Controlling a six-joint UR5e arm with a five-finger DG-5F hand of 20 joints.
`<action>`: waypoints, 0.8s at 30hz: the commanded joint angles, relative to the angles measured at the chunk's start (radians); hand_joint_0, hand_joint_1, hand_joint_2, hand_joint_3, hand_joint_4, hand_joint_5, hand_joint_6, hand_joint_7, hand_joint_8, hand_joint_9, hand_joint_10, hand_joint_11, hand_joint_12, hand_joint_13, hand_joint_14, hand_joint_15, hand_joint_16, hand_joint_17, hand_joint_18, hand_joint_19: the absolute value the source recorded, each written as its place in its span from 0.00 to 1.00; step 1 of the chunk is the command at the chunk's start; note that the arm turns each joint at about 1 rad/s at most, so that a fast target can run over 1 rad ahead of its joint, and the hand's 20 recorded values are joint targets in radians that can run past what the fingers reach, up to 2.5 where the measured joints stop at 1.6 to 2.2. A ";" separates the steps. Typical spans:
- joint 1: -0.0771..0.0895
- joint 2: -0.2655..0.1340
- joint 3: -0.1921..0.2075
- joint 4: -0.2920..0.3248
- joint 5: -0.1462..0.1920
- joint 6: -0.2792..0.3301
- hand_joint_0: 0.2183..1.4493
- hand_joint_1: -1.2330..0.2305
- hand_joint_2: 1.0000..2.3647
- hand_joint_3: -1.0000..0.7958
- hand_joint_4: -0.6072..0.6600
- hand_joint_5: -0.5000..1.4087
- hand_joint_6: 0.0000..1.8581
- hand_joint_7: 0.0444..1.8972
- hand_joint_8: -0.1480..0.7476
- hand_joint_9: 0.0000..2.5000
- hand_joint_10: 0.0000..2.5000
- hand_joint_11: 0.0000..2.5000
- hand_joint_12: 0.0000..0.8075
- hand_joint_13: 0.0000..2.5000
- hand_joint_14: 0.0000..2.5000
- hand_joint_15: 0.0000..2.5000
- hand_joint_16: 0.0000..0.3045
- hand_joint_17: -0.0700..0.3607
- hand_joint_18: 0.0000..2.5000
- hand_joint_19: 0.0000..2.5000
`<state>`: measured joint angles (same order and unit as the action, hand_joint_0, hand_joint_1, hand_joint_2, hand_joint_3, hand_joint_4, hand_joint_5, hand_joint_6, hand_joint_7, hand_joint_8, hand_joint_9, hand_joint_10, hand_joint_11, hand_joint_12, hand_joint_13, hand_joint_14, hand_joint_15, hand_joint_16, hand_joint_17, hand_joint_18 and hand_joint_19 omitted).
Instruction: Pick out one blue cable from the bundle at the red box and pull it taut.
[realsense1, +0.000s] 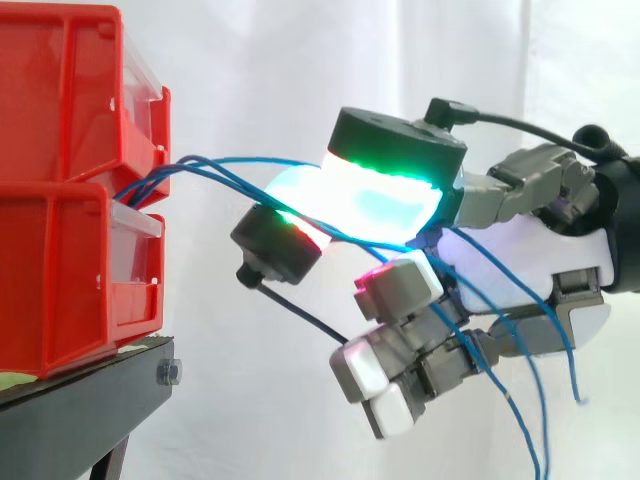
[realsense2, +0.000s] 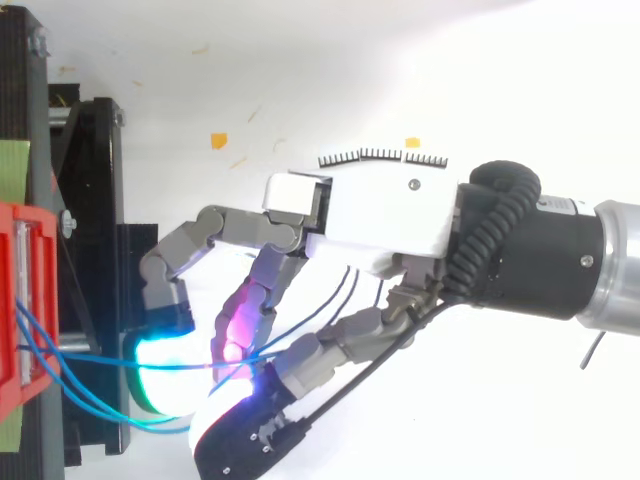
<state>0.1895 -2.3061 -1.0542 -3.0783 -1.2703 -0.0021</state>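
Just off the front edge of the red bins (realsense1: 60, 200), hand (realsense1: 520, 260) pinching one blue cable (realsense2: 100, 364), open room below.

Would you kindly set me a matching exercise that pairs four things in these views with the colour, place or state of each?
Things:
1. bins
2. cables
3. stand
4. robot hand

Descriptions:
A. black, under the bins
B. red, stacked at the left
C. blue, leading out of the bins rightwards
D. at the right, shut on the cables

Pairs: 1-B, 2-C, 3-A, 4-D
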 joint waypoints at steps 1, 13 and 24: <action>-0.001 0.001 0.011 -0.007 -0.011 0.001 0.49 0.17 0.00 0.28 0.25 0.21 0.50 0.60 0.41 0.52 0.01 0.35 0.41 0.38 0.01 0.26 0.14 0.39 0.30 0.24; -0.001 0.002 0.016 -0.033 -0.017 0.001 0.31 0.19 0.00 0.28 0.41 0.19 0.49 0.40 0.43 0.45 0.01 0.34 0.43 0.35 0.01 0.25 0.15 0.40 0.29 0.24; -0.001 0.001 0.014 -0.033 -0.017 0.001 0.18 0.43 0.00 0.28 0.48 0.21 0.46 0.40 0.50 0.50 0.01 0.33 0.51 0.38 0.01 0.25 0.19 0.47 0.33 0.24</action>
<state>0.1887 -2.3052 -1.0394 -3.1109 -1.2872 -0.0013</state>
